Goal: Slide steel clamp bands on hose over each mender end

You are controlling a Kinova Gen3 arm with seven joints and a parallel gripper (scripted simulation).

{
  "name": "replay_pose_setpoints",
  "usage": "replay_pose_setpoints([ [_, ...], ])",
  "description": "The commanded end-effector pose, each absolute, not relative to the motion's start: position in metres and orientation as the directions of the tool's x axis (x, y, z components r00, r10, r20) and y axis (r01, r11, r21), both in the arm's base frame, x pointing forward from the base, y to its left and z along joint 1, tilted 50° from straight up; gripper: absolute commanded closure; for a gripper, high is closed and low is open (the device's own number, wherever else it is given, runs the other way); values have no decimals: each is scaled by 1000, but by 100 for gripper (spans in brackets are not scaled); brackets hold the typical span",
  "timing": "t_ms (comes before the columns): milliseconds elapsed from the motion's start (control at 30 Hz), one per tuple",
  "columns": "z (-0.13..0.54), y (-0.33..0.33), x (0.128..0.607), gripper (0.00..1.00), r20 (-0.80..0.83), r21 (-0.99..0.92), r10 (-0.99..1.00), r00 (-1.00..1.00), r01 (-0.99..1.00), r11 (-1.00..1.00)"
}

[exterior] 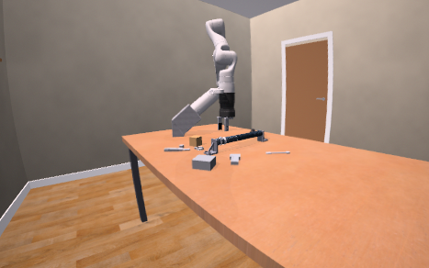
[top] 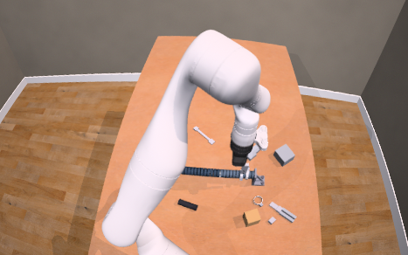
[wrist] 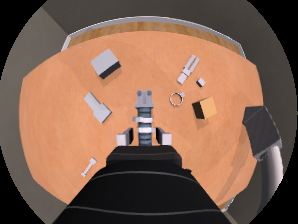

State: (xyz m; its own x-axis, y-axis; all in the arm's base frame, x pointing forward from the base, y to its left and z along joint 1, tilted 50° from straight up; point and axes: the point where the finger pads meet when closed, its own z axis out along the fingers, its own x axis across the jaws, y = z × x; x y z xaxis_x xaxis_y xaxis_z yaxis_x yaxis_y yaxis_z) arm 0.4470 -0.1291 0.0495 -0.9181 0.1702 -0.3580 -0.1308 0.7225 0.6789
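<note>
The dark ribbed hose (top: 210, 172) lies across the table between two grey end brackets, the right one (top: 257, 178) in plain view. It also shows in the exterior view (exterior: 236, 136). A light steel clamp band (top: 245, 174) sits near the hose's right end; I cannot make out the other band. My gripper (top: 242, 165) hangs fingers-down just above that right end, open with nothing between the fingers. In the wrist view the fingers straddle the line of the hose (wrist: 143, 119) below. The mender inside is hidden.
A grey block (top: 284, 155), a white part (top: 261, 137) and a white bar (top: 204, 134) lie behind the hose. In front are a black bar (top: 187, 204), a metal ring (top: 258, 201), an orange cube (top: 252, 217) and a grey forked piece (top: 283, 211).
</note>
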Motion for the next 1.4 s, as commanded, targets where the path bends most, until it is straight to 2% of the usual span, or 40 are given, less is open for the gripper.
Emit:
replay_pose_setpoints([
  [0,50,-130,447,14,-359,678,171,-918,-130,723],
  [1367,31,-110,458,14,-359,678,171,-918,-130,723],
])
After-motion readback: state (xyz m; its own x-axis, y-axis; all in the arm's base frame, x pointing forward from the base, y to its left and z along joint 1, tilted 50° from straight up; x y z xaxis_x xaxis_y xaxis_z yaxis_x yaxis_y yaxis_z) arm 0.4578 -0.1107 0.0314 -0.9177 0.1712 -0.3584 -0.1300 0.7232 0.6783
